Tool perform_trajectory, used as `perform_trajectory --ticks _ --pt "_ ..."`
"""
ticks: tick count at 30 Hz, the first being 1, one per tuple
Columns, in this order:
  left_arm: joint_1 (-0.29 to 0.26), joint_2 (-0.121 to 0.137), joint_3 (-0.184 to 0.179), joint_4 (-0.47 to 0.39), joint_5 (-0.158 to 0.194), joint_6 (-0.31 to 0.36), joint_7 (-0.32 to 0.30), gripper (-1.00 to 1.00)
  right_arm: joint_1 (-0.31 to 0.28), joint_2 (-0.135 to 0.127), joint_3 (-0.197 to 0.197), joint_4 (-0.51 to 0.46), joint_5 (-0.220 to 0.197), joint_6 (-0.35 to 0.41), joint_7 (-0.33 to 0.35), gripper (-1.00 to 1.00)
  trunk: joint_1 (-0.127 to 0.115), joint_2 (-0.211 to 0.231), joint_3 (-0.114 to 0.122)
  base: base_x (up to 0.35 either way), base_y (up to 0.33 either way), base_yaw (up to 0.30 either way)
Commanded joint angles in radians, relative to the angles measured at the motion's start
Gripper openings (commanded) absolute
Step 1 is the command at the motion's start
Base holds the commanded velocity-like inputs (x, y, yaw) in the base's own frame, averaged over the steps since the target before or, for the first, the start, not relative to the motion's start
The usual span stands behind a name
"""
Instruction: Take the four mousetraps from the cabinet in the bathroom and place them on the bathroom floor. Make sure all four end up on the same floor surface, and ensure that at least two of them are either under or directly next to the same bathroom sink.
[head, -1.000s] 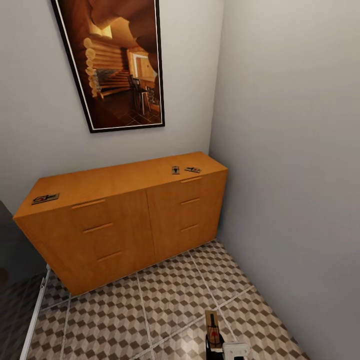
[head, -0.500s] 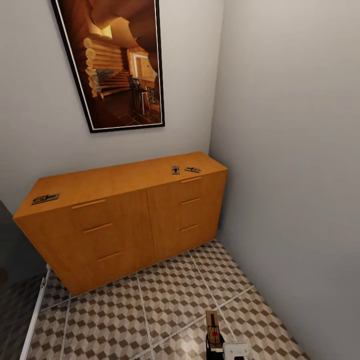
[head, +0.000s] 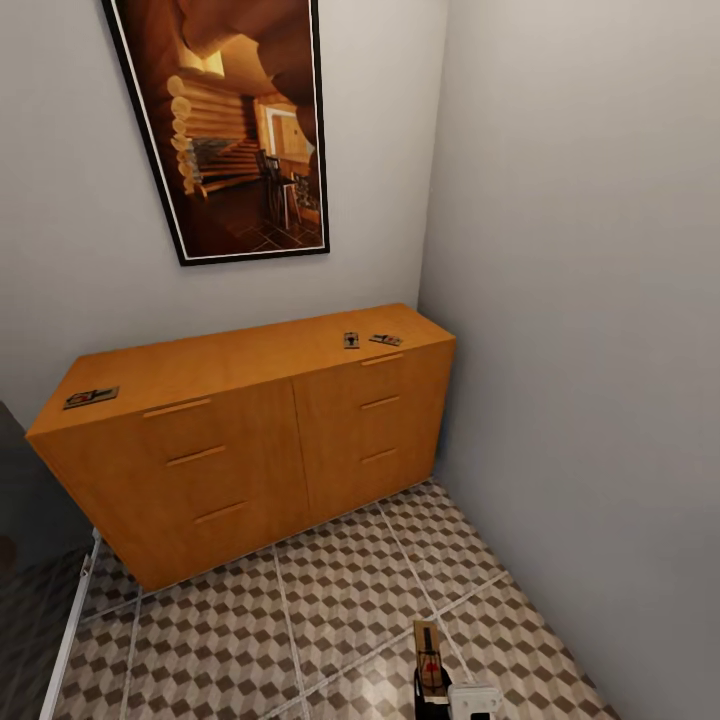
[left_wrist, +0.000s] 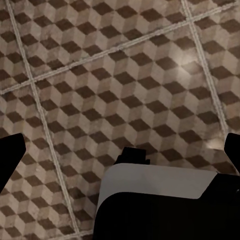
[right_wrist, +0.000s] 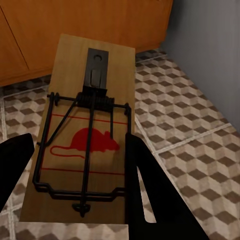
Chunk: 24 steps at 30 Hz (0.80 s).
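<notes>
Looking down, head view: low wide orange-brown wooden cabinet against the back wall, under a big dark-framed picture.
On the cabinet top: three small flat brown wooden mousetraps, one near the left end, two close together near the right end.
Low in this view: right gripper clamped on a fourth flat wooden mousetrap, long side pointing away toward the cabinet, held above the cube-pattern brown and cream tiled floor.
Room: tight corner, grey wall close on the right, dark shower edge at far left.
Left wrist view: floor tiles straight below; two dark finger tips at the picture's edges, set wide apart, a large grey-and-black robot part low between them.
Right wrist view: held mousetrap with a red mouse print and black wire, sticking straight out past the black fingers; floor tiles just beyond and below.
Next move, a guess: lowering flat onto the tiles; right arm already has it.
Sink: not seen here.
</notes>
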Motion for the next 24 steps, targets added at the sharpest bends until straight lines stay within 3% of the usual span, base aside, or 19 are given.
perform_trajectory --ticks 1,8,24 --pt "0.0 0.0 0.0 -0.001 -0.001 -0.001 0.003 1.0 -0.001 0.001 0.002 0.001 0.009 -0.001 -0.009 -1.0 0.0 0.0 -0.001 0.0 0.0 0.0" --pt "0.0 0.0 0.0 0.0 -0.001 -0.001 0.003 1.0 -0.001 0.002 0.002 0.001 0.008 0.0 -0.01 -1.0 0.0 0.0 -0.001 0.0 0.0 0.055" --pt "0.0 0.0 0.0 0.001 -0.001 -0.001 0.003 1.0 -0.001 0.003 0.002 0.001 0.008 0.0 -0.009 -1.0 0.0 0.0 -0.001 0.0 0.0 0.273"
